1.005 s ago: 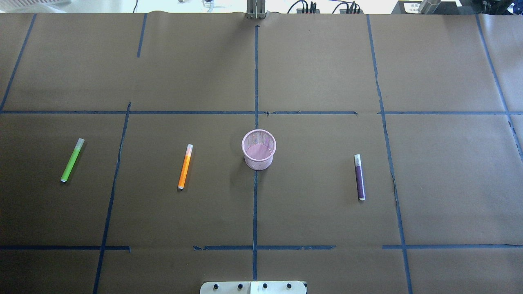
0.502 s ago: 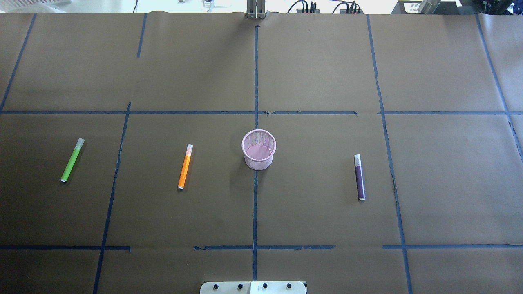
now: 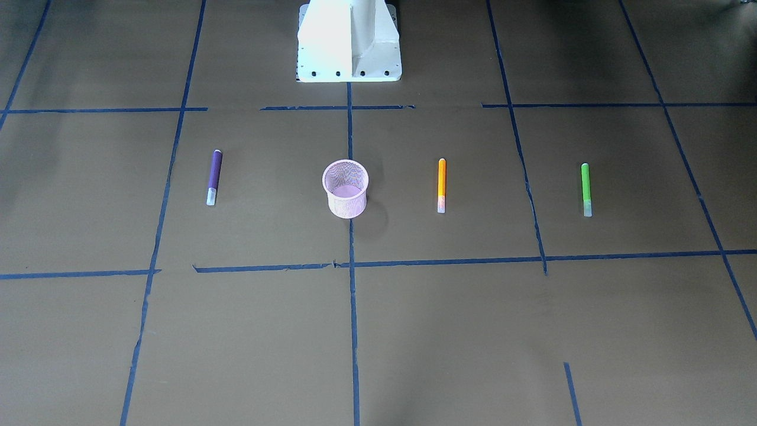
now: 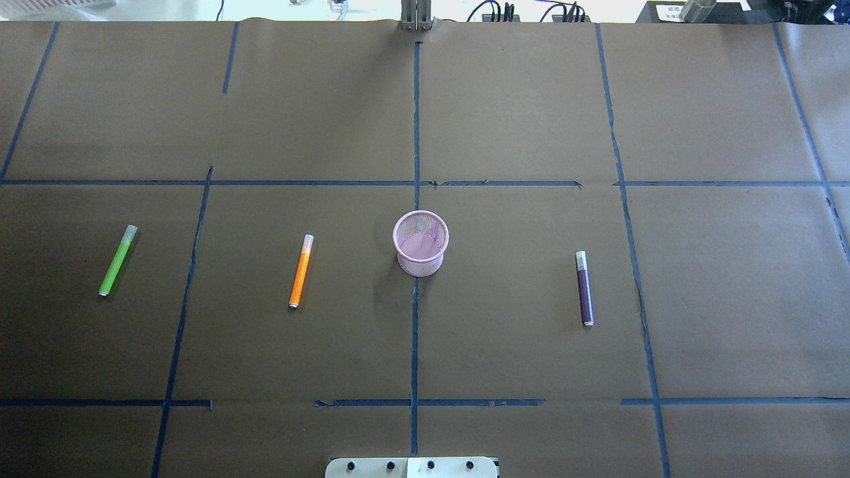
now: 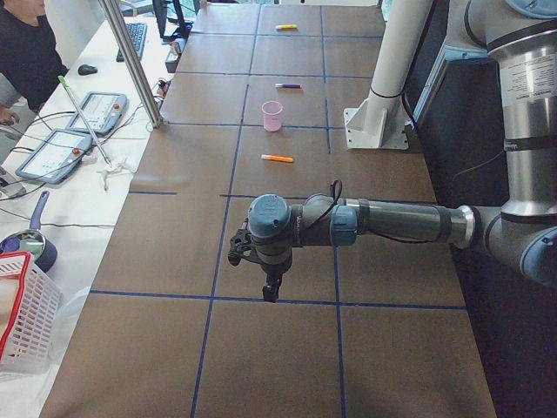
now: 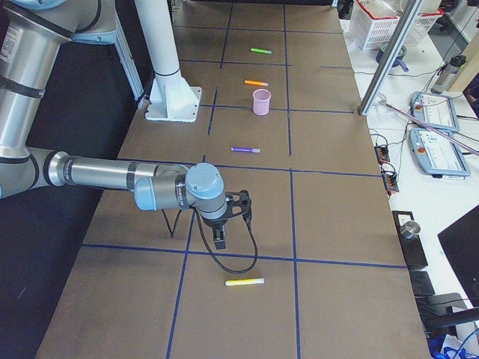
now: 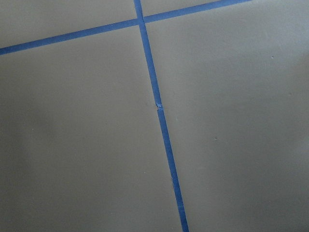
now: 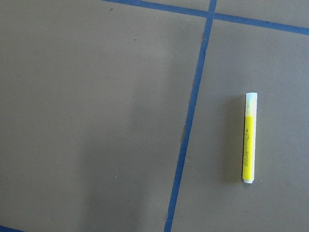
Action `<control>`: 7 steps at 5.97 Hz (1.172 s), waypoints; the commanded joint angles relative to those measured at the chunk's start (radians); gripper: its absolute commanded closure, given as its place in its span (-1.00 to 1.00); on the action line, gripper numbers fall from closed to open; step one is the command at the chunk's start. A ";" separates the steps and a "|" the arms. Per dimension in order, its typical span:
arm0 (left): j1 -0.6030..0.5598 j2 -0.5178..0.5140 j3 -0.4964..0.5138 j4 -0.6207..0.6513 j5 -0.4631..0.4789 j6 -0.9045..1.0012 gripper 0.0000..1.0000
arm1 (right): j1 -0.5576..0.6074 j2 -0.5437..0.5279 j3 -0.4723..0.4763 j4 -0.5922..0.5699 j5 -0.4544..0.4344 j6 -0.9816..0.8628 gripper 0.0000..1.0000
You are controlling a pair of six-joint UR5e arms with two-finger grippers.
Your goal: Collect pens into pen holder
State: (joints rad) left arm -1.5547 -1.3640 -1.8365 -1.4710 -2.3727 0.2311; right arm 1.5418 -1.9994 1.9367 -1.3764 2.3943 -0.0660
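Left gripper and right gripper hang over opposite ends of the brown table; whether open, I cannot tell. Slim green pen, orange pen, empty pink wire-mesh pen holder, purple pen and far-right yellow pen lie apart: all four uncollected.

arms silver-grey | joint caps blue | pedestal white | cable black

Brown table gridded with blue tape; white side bench alongside.
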 commanded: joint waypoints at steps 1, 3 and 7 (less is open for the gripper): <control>-0.001 0.009 -0.010 -0.003 -0.006 0.007 -1.00 | 0.000 -0.004 -0.001 0.014 0.002 -0.003 -1.00; 0.065 0.002 -0.009 -0.125 -0.131 -0.060 -1.00 | 0.000 -0.004 0.001 0.027 0.005 -0.003 -1.00; 0.456 -0.200 0.014 -0.183 0.041 -0.481 -1.00 | -0.002 -0.004 -0.010 0.020 0.011 -0.018 -1.00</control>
State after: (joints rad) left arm -1.1914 -1.5153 -1.8256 -1.6467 -2.4398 -0.1202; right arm 1.5411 -2.0038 1.9276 -1.3548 2.4045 -0.0818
